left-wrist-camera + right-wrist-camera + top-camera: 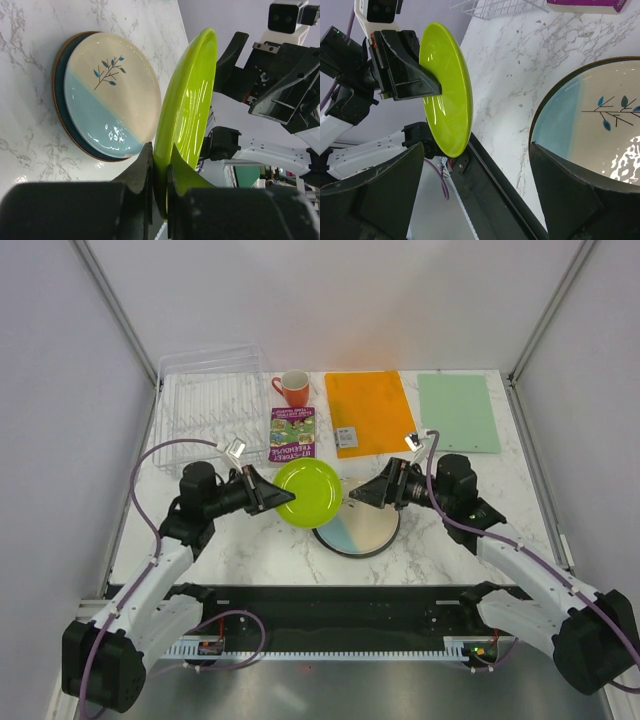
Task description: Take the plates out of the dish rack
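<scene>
Here, the left hand (266, 496) clamps the lime-green plate (308, 493) by its rim. The right hand (358, 496) stands wide, empty.

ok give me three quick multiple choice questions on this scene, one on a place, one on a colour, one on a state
1. Where is the mug?
A. right of the rack, behind the book
B. inside the rack
C. on the book

2. What colour is the plate in the left hand?
A. teal
B. grey
C. lime

3. How is the right hand?
A. shut on the mug
B. open and empty
C. shut on the book

Answers:
1 A, the top view shows it on the table beside the rack, just past the book.
2 C, the lime plate is pinched by its rim between that hand's fingers.
3 B, its fingers stand wide apart and grip nothing.
</scene>
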Tool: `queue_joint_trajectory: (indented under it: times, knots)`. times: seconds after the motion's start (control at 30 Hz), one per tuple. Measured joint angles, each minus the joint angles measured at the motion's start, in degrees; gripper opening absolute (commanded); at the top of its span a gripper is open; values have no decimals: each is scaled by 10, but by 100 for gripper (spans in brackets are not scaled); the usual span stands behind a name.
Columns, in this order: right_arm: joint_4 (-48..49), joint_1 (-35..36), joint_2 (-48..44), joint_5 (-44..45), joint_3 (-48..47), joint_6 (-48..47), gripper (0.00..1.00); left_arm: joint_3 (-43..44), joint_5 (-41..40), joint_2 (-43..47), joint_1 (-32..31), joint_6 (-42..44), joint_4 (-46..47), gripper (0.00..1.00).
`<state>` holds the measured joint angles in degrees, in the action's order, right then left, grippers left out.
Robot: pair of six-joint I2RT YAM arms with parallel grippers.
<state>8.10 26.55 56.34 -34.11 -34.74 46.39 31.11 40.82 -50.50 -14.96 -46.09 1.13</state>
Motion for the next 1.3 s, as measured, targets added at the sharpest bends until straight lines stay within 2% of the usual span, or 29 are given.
queue_joint_trajectory:
  times: [0.37,0.43,0.47,0.5,0.57,0.6,0.63,0.7,0.73,0.77,0.8,0.87,0.9,0.97,1.13,1.3]
  knots:
    - [73,35,89,8,0,21,91,-18,-2,3,-33,-35,44,2]
    - [86,45,107,9,-3,22,84,-21,-3,1,-44,-39,55,2]
    - [90,46,114,9,-4,23,73,-22,-3,0,-50,-41,59,2]
    - [94,54,124,10,-6,24,53,-23,-4,-3,-55,-41,63,2]
    - [97,61,134,9,-11,21,27,-24,-9,-11,-66,-42,67,2]
    - [104,64,139,4,-15,25,0,-26,-20,-16,-71,-42,66,2]
    - [105,68,142,4,-19,23,0,-28,-25,-20,-74,-42,66,2]
    - [94,70,142,14,-26,14,0,-30,-35,-23,-75,-42,63,38]
    - [86,70,142,19,-26,8,0,-28,-43,-21,-78,-39,57,50]
    - [74,70,140,24,-29,2,0,-28,-56,-18,-81,-35,46,67]
    - [55,72,134,40,-31,-11,0,-26,-73,-16,-82,-24,28,75]
    - [9,71,114,81,-33,-36,0,-21,-116,-11,-82,-1,-21,82]
    - [-16,70,101,104,-34,-47,0,-18,-142,-7,-82,10,-48,93]
    - [-61,68,75,150,-34,-68,0,-10,-198,6,-82,33,-102,96]
    - [-123,60,60,211,-33,-93,0,8,-342,80,-82,83,-213,96]
    - [-158,58,78,241,-23,-94,1,16,-427,163,-82,101,-269,97]
